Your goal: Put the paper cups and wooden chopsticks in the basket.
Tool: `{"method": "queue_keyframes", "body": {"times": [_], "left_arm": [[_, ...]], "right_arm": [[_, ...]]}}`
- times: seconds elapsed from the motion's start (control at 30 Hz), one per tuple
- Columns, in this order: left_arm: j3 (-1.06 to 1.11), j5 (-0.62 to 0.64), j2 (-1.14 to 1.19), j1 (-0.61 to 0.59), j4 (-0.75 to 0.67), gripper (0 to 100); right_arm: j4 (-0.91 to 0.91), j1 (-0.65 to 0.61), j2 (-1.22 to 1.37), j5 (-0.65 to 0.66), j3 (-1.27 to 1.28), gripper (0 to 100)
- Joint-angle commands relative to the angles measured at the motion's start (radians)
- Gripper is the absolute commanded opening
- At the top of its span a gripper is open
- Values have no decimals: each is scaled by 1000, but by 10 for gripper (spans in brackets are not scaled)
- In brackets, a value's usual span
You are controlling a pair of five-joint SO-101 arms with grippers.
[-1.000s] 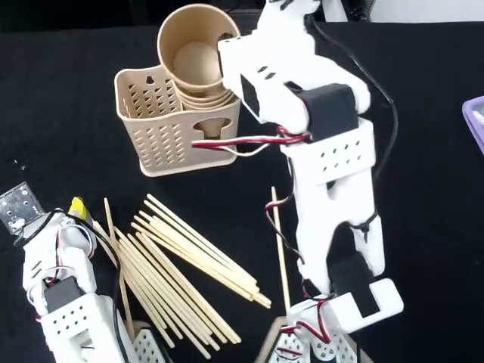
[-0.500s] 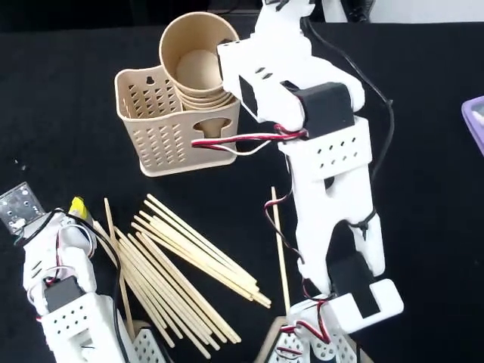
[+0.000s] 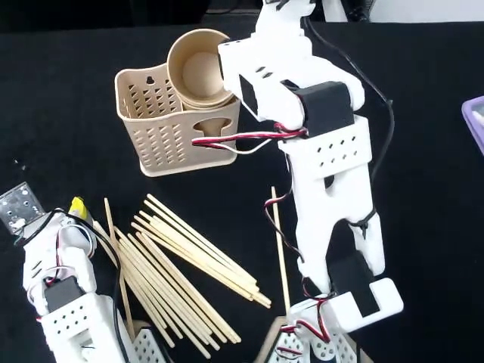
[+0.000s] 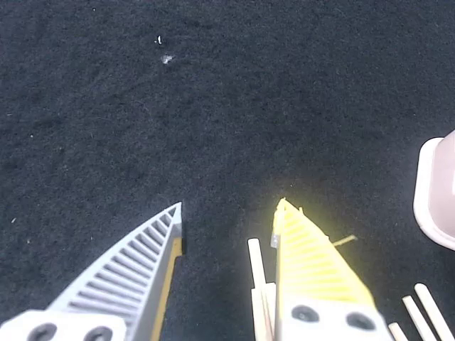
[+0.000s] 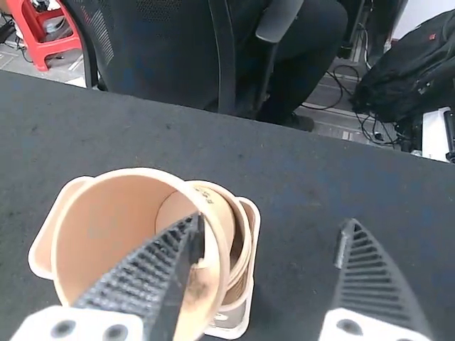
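A beige slotted basket (image 3: 155, 128) stands at the back of the black table, with a stack of nested paper cups (image 3: 198, 72) in its right half. My right gripper (image 5: 272, 224) hangs over the stack, open. One of its fingers (image 5: 153, 273) reaches inside the top cup (image 5: 106, 234); the other is outside and apart from it. Several wooden chopsticks (image 3: 181, 265) lie fanned on the table in front, and one chopstick (image 3: 280, 249) lies apart beside the right arm's base. My left gripper (image 4: 229, 206) is open low over the cloth at the front left, with chopstick ends (image 4: 257, 284) between its fingers.
The right arm (image 3: 325, 151) stretches from the front edge to the basket and crosses the table's middle. A purple object (image 3: 475, 121) sits at the right edge. Bare black cloth lies left of the basket. A pale rounded corner (image 4: 435, 192) shows in the left wrist view.
The top cup has sunk lower into the stack in the basket and shifted slightly right. The right arm barely moved. The left arm stayed still.
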Motion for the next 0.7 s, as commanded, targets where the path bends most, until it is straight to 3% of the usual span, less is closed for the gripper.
{"method": "queue_keyframes", "body": {"times": [0.0,0.2,0.37,0.5,0.67], "left_arm": [[-31,-2,-12,-8,-23,205],[-31,-2,-12,-10,-23,205],[-31,-2,-12,-10,-23,205],[-31,-2,-12,-10,-23,205],[-31,-2,-12,-8,-23,205]], "right_arm": [[-77,8,-19,0,27,301],[-313,14,39,0,65,301],[-396,8,24,-8,65,301],[-304,14,-24,-2,65,301],[14,29,-163,0,73,301]]}}
